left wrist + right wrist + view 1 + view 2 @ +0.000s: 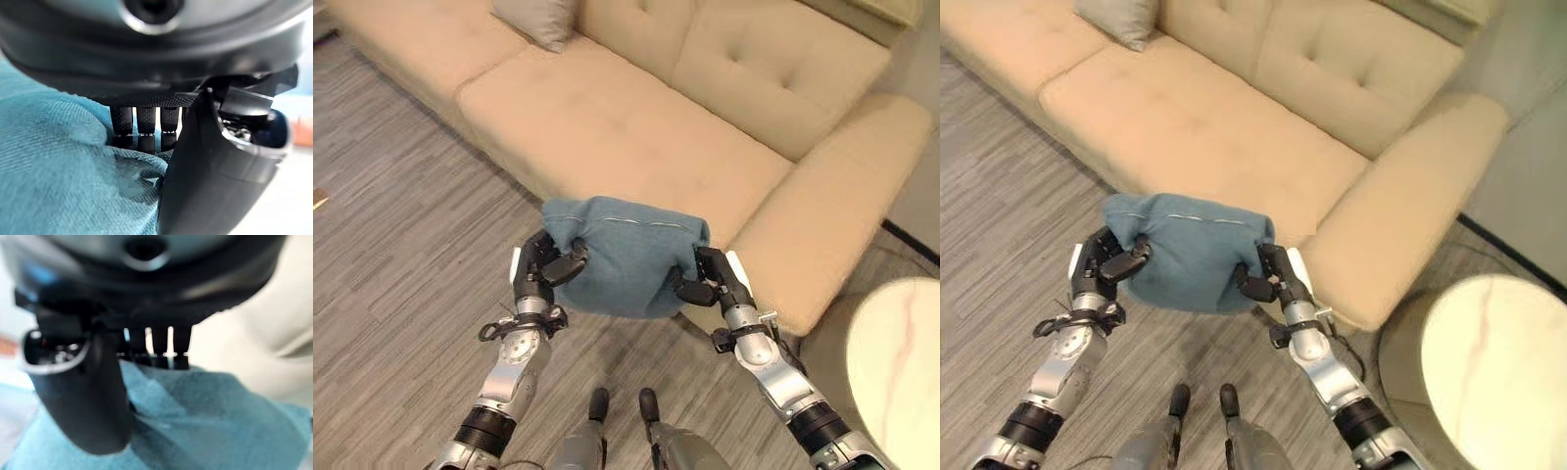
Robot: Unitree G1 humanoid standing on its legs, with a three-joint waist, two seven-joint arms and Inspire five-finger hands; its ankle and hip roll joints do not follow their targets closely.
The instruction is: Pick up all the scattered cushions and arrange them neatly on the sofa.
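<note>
At about nine o'clock of the head view's centre lies the striped grey floor [401, 245], running along the front of the sofa.

At about seven o'clock the left hand [544, 266] comes up from the lower left and clamps the left end of the blue cushion [625, 257]. Its thumb lies across the near face of the fabric and its fingers [138, 127] curl into the cloth, as the left wrist view shows, where the teal weave bunches up around them.

The blue cushion sits just below the middle of the view, held up in the air between the two hands, over the floor and just in front of the sofa's front edge. It sags a little and a pale seam line runs along its upper face.

At about five o'clock the right hand [707, 279] grips the cushion's right end in the same manner: thumb on the near side, fingers [157, 350] pressed into the fabric past it.

The beige sofa [636, 127] spans the upper part of the view from eleven to three o'clock. A grey cushion [540, 20] rests at eleven o'clock against its backrest, well apart from the blue one.

At four o'clock stands a round white table [901, 362], near the sofa's armrest.
</note>
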